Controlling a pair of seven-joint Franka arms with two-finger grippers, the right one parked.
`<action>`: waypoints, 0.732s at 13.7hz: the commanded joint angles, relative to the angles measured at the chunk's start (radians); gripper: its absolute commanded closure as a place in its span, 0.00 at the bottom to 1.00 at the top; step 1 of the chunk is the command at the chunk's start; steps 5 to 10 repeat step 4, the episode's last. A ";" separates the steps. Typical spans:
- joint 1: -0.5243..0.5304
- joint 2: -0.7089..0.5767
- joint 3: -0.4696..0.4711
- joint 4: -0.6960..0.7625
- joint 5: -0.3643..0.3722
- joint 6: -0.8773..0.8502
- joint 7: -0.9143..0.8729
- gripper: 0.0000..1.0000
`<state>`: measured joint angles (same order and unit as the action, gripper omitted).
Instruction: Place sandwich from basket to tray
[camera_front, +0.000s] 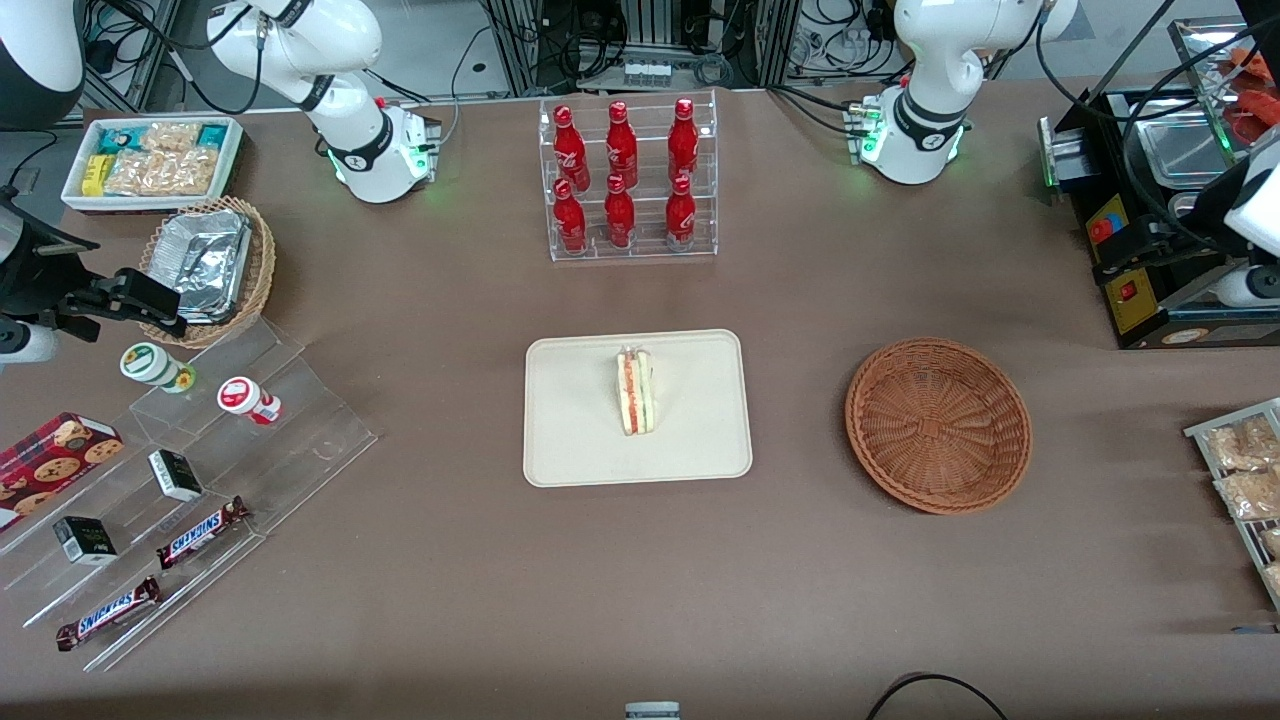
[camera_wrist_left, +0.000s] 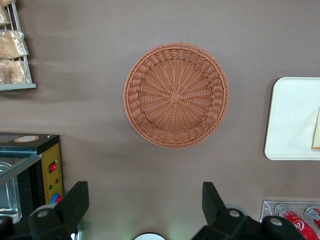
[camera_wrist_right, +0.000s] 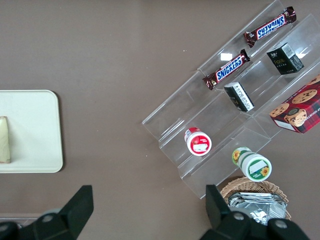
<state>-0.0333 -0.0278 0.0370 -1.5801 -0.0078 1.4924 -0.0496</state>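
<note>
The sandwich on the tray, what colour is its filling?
Red-orange and green between white bread; sandwich, front view. Open gripper is above the table.

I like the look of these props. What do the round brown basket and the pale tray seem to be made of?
The basket looks like woven wicker, reddish-brown, with visible strands. The tray seems matte cream, perhaps plastic or moulded fibre. The sandwich lies on it. The open gripper hangs above the table near the basket.

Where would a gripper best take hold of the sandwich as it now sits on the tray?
Probably from above, pinching the two bread faces of the sandwich across its filling: it stands on edge on the tray, filling up. The gripper is open, high above the empty basket.
</note>
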 joint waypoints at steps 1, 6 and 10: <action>-0.008 -0.011 0.011 0.006 0.011 -0.021 0.022 0.00; -0.014 -0.011 0.009 0.003 0.014 -0.021 0.022 0.00; -0.014 -0.011 0.009 0.003 0.014 -0.021 0.022 0.00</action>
